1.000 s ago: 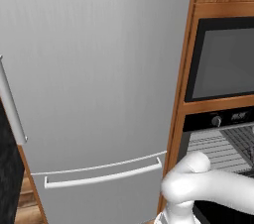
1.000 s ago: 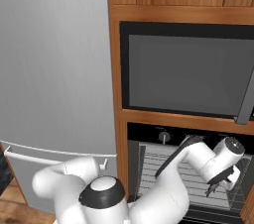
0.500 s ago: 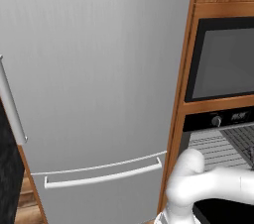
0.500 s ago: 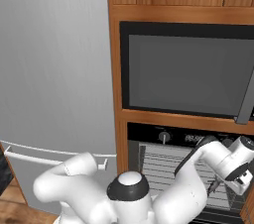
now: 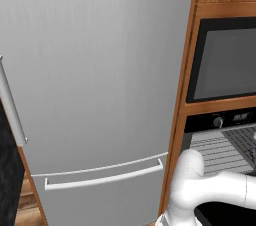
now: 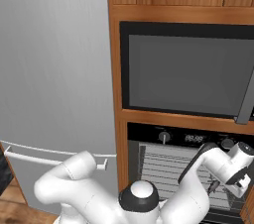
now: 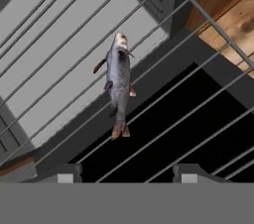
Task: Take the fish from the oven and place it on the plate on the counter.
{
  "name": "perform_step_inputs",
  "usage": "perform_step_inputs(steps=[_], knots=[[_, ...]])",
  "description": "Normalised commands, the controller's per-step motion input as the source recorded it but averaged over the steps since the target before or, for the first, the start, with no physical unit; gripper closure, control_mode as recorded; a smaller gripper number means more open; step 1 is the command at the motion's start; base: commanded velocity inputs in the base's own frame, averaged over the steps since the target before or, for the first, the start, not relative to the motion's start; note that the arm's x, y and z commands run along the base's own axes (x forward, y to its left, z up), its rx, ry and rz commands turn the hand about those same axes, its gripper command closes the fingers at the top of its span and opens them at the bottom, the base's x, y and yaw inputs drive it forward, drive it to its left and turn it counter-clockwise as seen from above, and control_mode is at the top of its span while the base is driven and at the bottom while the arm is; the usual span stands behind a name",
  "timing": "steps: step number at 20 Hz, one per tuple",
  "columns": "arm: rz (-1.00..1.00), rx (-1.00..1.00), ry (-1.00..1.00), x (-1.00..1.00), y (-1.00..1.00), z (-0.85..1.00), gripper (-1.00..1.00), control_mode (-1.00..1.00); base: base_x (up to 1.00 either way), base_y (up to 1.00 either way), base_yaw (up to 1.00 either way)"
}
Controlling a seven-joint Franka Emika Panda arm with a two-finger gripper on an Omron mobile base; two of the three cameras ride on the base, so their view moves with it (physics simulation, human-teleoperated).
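Grey fish (image 7: pixel 118 83) lies on the oven (image 6: pixel 173 168) rack; claw (image 7: pixel 128 172) released, empty, shifted toward 3 o'clock since earlier.

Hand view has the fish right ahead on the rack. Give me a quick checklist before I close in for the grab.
1. Fish in sight and unobstructed, lying on the wire rack: ok.
2. Gripper open, both fingertips apart at the bottom of the hand view: ok.
3. Fish between the fingertips: not ok; it lies ahead of them, untouched.
4. Fish aligned with the gap: ok, roughly; its tail points toward the space between the tips, slightly off toward one side.
5. Arm at the oven: ok; in the right base view the hand is low at the oven front.
6. Plate and counter location for the drop-off: cannot tell from these views.
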Motion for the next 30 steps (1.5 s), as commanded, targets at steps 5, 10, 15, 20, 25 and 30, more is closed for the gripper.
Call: perform_step_inputs(steps=[5, 10, 15, 20, 25, 30], knots=[[0.0, -0.01, 0.03, 0.21, -0.11, -0.49, -1.0, -1.0, 0.0, 0.0, 0.0], [0.0, -0.01, 0.0, 0.12, 0.0, -0.42, -1.0, -1.0, 0.0, 0.0, 0.0], [0.0, -0.01, -0.01, 0.03, 0.0, -0.4, -1.0, -1.0, 0.0, 0.0, 0.0], [0.0, 0.0, 0.0, 0.06, 0.0, -0.33, -1.0, -1.0, 0.0, 0.0, 0.0], [0.0, 0.0, 0.0, 0.13, 0.0, -0.2, -1.0, -1.0, 0.0, 0.0, 0.0], [0.0, 0.0, -0.04, 0.19, -0.03, -0.2, -1.0, -1.0, 0.0, 0.0, 0.0]])
